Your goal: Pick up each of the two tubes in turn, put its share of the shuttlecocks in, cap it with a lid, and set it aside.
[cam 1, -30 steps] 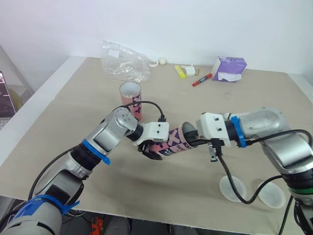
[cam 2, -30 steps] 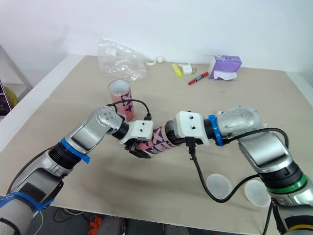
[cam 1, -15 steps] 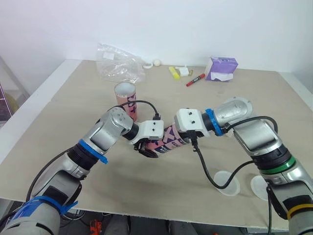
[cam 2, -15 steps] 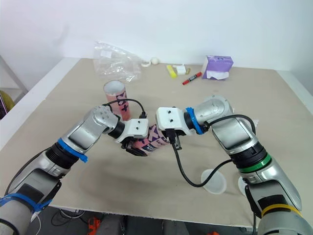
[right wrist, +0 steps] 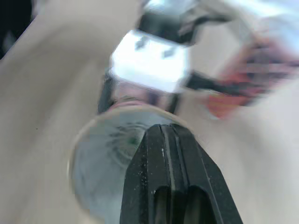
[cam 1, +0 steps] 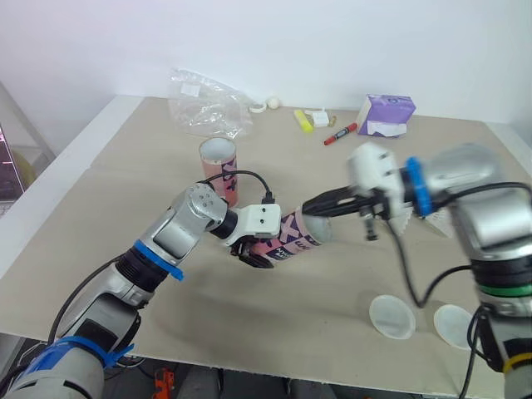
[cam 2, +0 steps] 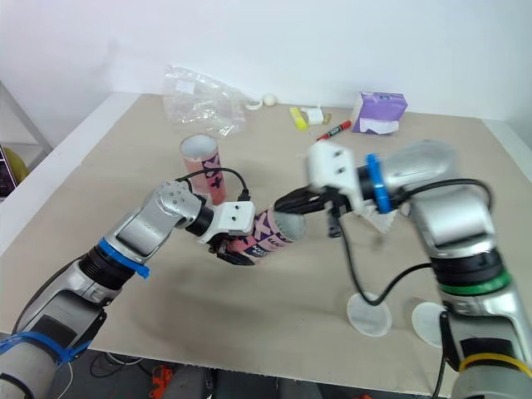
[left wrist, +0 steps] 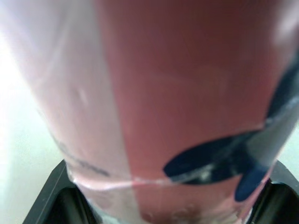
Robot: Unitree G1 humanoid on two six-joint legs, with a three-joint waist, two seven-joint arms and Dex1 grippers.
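Observation:
My left gripper (cam 1: 254, 248) is shut on a pink patterned tube (cam 1: 287, 238), held tilted just above the table with its open mouth (cam 1: 317, 228) facing right. That tube (left wrist: 177, 102) is gripped between the black fingers (left wrist: 60, 198) in the left wrist view. My right gripper (cam 1: 309, 204) is shut and empty, its tips just outside the upper rim of the mouth; the tube's opening (right wrist: 112, 163) lies right beyond it. A second pink tube (cam 1: 219, 163) stands upright behind. White shuttlecocks (cam 1: 404, 221) lie partly hidden behind the right arm. Two clear lids (cam 1: 391, 317) (cam 1: 455, 326) lie at the front right.
A crumpled plastic bag (cam 1: 208, 104) lies at the back left. A purple tissue box (cam 1: 388, 116), red marker (cam 1: 342, 135), yellow highlighter (cam 1: 306, 121) and a small tape roll (cam 1: 260, 107) sit along the back edge. The table's front edge (cam 1: 274, 366) is close.
My right gripper has drawn back to the right, out of the tube's mouth. The left gripper still holds the tilted tube in place. The camera shifted slightly.

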